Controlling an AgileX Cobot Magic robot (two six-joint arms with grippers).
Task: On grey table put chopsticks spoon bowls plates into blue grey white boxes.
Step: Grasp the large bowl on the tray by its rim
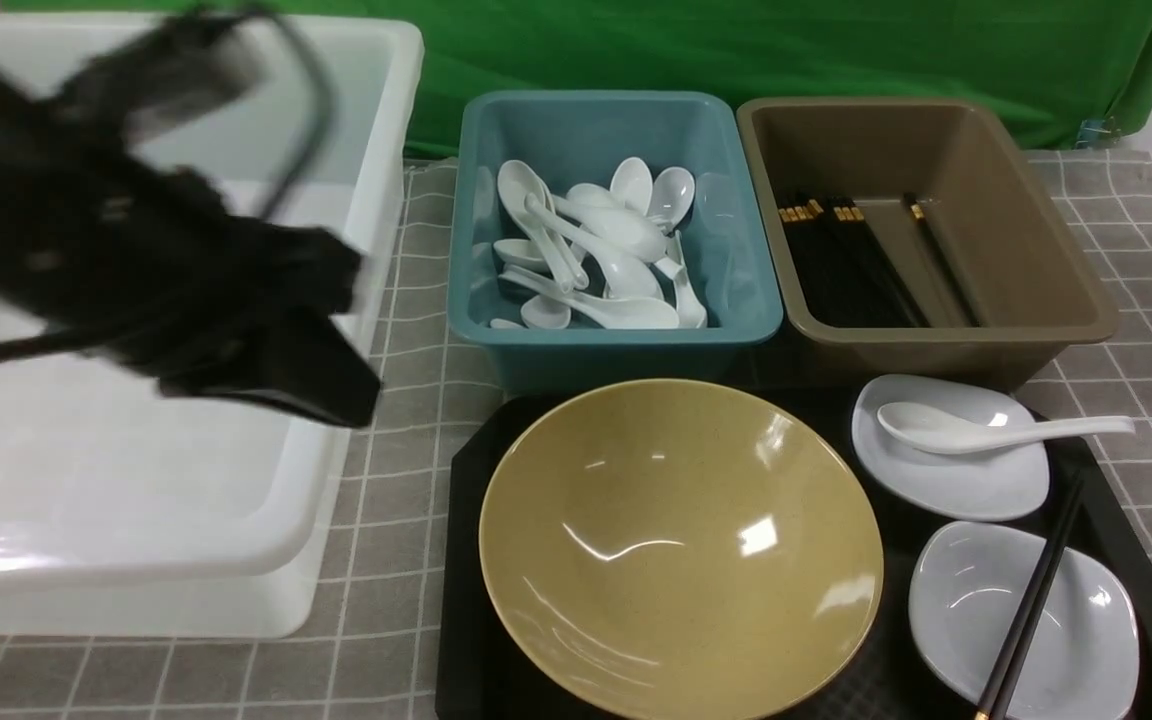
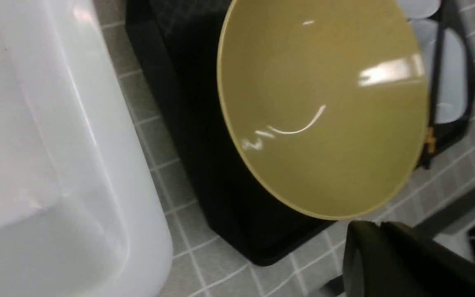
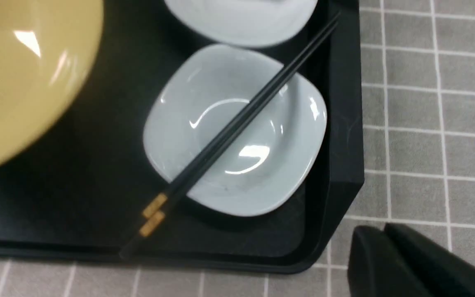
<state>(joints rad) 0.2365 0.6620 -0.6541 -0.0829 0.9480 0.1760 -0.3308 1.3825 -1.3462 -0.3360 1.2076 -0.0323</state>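
Observation:
The mustard-yellow bowl (image 1: 681, 545) sits on a black tray (image 1: 466, 600). To its right are two white plates. The far plate (image 1: 946, 485) carries the white spoon (image 1: 996, 432). The near plate (image 1: 1086, 640) has the black chopsticks (image 1: 1031, 610) lying across it. My left gripper (image 1: 341, 395) is blurred, shut and empty, above the right rim of the white box (image 1: 136, 520). In the left wrist view it (image 2: 375, 225) hangs near the bowl's rim (image 2: 324, 107). My right gripper (image 3: 379, 231) is shut and empty over the grey table (image 3: 427, 144), beside the tray's corner and apart from the chopsticks (image 3: 237, 123).
The blue box (image 1: 616, 350) behind the tray holds several white spoons. The brown-grey box (image 1: 1036, 260) beside it holds several black chopsticks. A green cloth hangs behind the boxes. The right arm does not show in the front view.

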